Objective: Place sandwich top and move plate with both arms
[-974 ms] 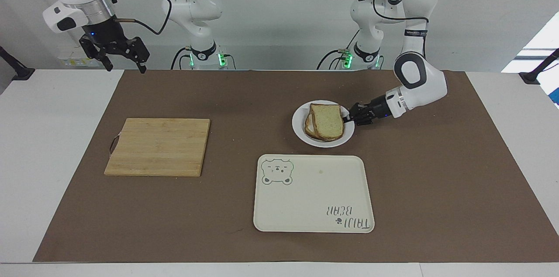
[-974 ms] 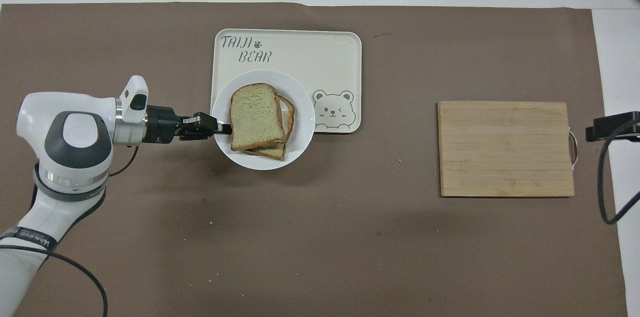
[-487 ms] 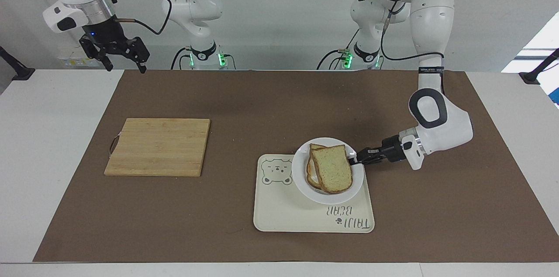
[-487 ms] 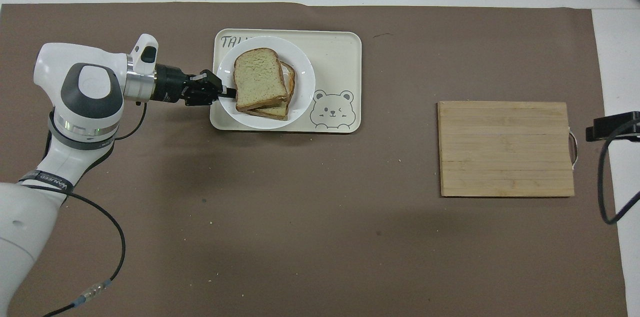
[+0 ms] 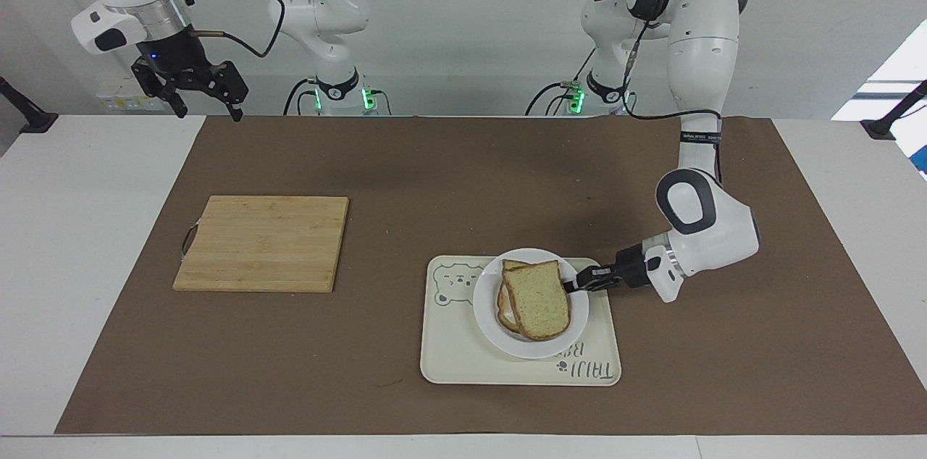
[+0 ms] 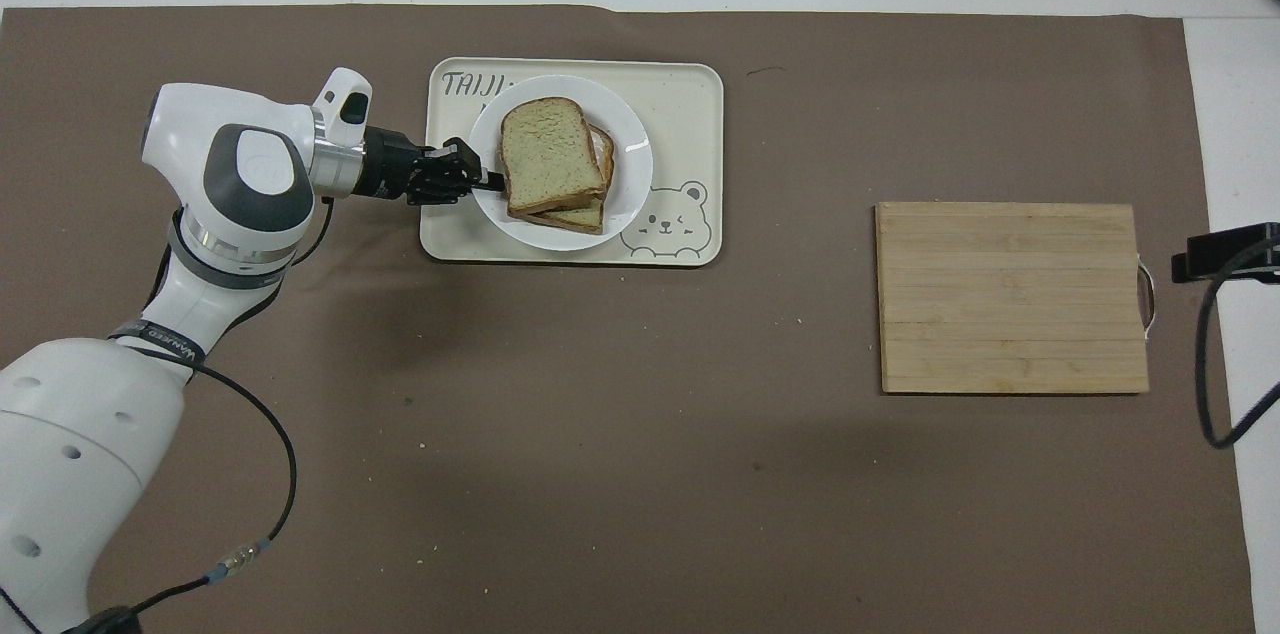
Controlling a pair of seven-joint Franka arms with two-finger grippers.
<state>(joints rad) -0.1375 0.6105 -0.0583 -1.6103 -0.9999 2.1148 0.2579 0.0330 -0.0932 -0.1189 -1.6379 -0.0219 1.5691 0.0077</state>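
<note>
Overhead view: the sandwich top (image 6: 550,152) lies on a lower slice on the plate (image 6: 630,176), long axis running away from the robots, rounded end farther out. The left gripper (image 5: 577,284) pinches the plate's rim, over the bear tray (image 5: 463,365); since half a second ago the plate has come down through the air and shifted toward the bear drawing. The right gripper (image 5: 204,109), fingers spread wide, waits above the table edge, well apart from the tray.
</note>
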